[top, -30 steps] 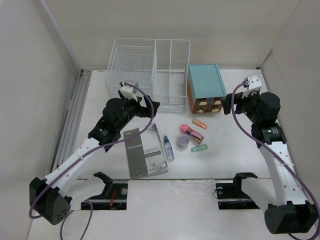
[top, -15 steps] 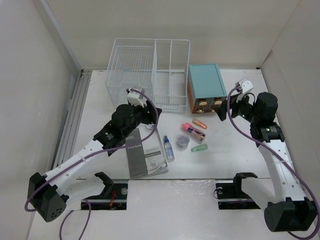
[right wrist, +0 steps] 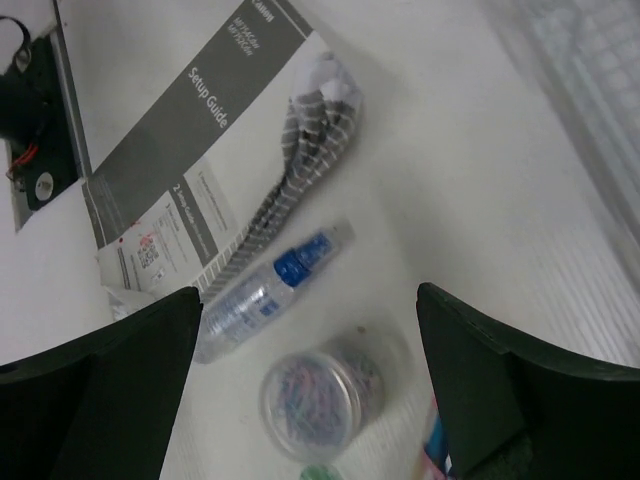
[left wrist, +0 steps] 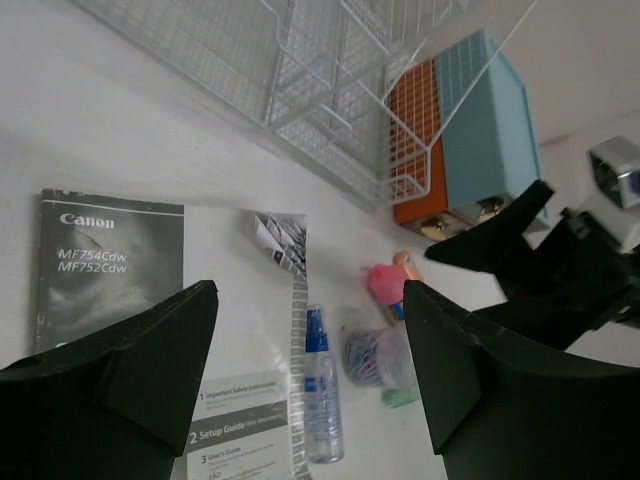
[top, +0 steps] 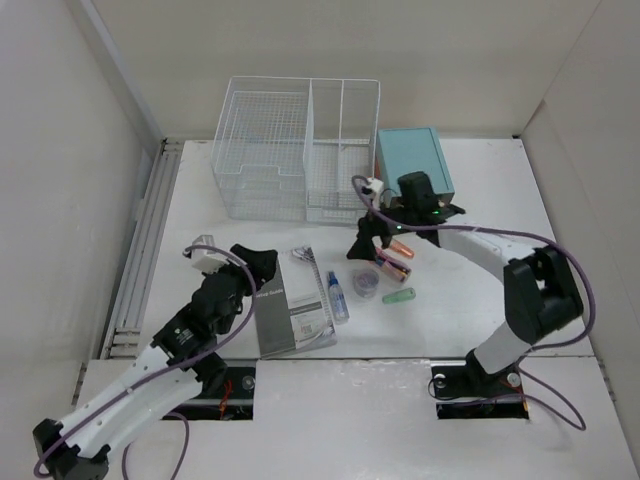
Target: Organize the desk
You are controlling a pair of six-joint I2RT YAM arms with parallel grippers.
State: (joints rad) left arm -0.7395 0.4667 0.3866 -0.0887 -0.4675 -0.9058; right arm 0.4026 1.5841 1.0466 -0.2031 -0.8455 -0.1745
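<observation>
The white desk [top: 480,290] carries a grey Canon setup guide [top: 292,315], a small blue-capped spray bottle [top: 337,295] and a clear jar of coloured paper clips [top: 366,283]. A pink marker [top: 390,265], an orange piece [top: 400,246] and a green piece [top: 399,296] lie close by. My left gripper [top: 262,270] hovers open at the guide's far left corner, holding nothing. In its wrist view the bottle [left wrist: 322,400] and jar [left wrist: 375,352] lie ahead between the fingers. My right gripper [right wrist: 310,370] is open and empty, above the jar [right wrist: 322,395] and bottle [right wrist: 265,290].
A white wire basket [top: 297,150] with a divider stands at the back. A teal-topped drawer box [top: 415,165] with an orange front sits to its right. Pale panels wall the desk on the left, back and right. My right forearm [top: 480,240] stretches across in front of the drawer box.
My left arm has pulled back from the basket front to the guide's corner. The right arm has swung left from beside the drawer box to over the small items.
</observation>
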